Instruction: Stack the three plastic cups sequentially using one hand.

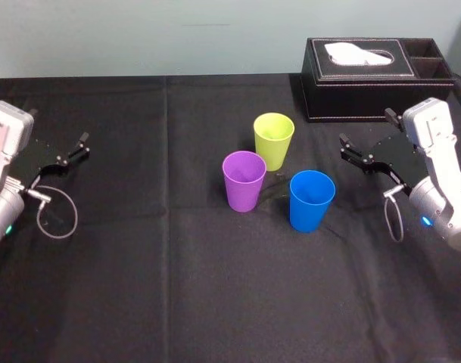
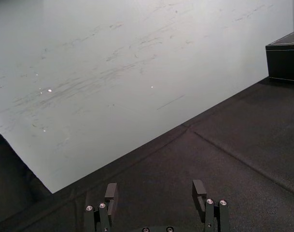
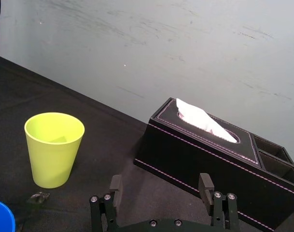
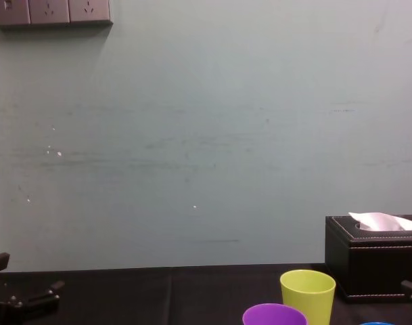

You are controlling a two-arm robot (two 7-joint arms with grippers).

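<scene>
A pale green wall (image 4: 206, 135), faintly scuffed, rises behind a table (image 1: 139, 287) draped in creased black cloth. Grey wall sockets (image 4: 50, 12) sit at eleven o'clock; a black tissue box (image 1: 366, 83) rests at one o'clock.

Your black tissue box (image 1: 344, 100) at the bench's far right corner, white tissue (image 1: 359, 54) showing, black cloth (image 1: 177, 287) beneath

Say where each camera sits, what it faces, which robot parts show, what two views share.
Head: high, looking down on purple cup, blue cup, yellow-green cup; left gripper and right gripper flank them.
Chest: low, facing the wall; gripper tips at lower corners.
Left wrist: faces tablecloth and wall over open fingers.
Right wrist: faces the tissue box over open fingers.
Shared: tissue box, in head and right wrist.
</scene>
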